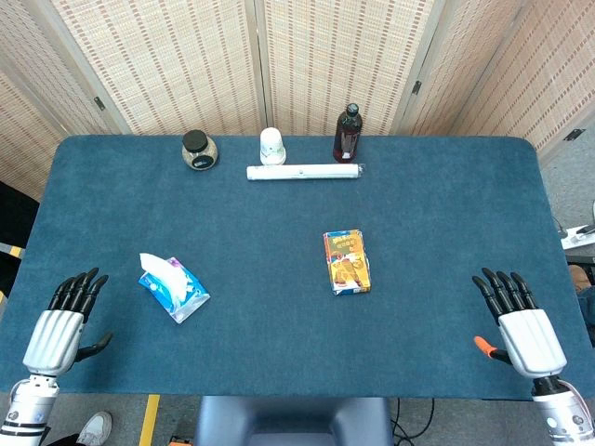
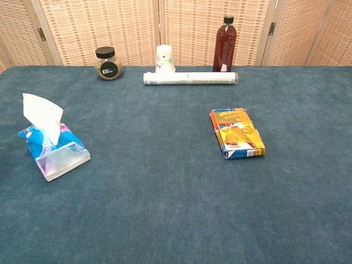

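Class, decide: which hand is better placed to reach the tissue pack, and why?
Probably the left hand: it rests open at the table's left edge, with the tissue pack lying close by. The right hand sits far across.

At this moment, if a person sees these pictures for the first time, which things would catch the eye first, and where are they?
Probably the two robot hands: the left hand and the right hand rest open at the near corners of the blue table, holding nothing. Next, the colourful snack box lying flat near the middle, and the tissue pack with a white tissue sticking up, nearest the left hand. Along the far edge stand a jar, a white cup and a dark bottle, behind a white roll.
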Available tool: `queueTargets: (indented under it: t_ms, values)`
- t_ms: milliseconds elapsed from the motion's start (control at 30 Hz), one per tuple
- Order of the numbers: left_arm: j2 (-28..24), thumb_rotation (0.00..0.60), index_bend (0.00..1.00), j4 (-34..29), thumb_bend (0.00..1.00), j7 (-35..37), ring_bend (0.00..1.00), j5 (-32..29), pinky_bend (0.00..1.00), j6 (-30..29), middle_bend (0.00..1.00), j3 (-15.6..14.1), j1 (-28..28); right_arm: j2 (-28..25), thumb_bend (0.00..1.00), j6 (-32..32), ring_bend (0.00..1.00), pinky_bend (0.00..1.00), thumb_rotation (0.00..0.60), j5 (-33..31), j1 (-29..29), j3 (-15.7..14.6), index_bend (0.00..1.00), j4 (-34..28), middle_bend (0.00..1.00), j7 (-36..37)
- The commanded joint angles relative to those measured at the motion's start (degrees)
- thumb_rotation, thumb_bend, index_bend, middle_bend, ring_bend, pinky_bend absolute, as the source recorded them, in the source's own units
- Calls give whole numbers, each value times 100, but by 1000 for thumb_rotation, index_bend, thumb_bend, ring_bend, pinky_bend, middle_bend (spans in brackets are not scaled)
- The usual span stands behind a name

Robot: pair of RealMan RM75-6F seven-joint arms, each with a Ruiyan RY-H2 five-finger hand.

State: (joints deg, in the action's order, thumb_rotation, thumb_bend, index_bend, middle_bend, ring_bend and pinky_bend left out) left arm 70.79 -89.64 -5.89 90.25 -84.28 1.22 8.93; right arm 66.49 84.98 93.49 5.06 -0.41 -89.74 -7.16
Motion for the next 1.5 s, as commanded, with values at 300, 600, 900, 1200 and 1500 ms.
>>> queueTargets:
  t_ms: [300, 600, 900, 1200, 1500]
  values:
    - [-25, 600, 0, -34, 279, 28, 0, 76, 126, -96, 0, -25, -31, 4, 61, 104, 0, 11, 600, 77, -47, -28, 0, 22, 0, 40]
    - [2, 600, 0, -38, 285, 0, 0, 143, 127, -64, 0, -42, 9, -9, 61, 87, 0, 11, 600, 86, -48, -40, 0, 0, 0, 20]
    - [-100, 600, 47, -237, 321, -305, 0, 226, 171, 354, 0, 229, 496, -3, 61, 16, 0, 11, 600, 61, -12, -23, 0, -28, 0, -22]
    - [37, 600, 113, -538, 374, -1021, 0, -42, 217, 1513, 0, 486, 1334, -6, 61, -44, 0, 11, 600, 42, 13, -26, 0, -31, 0, -25]
    - [277, 600, 135, -534, 377, -1932, 0, -693, 217, 2255, 0, 633, 1835, -38, 61, -59, 0, 11, 600, 32, 24, -26, 0, -28, 0, 55]
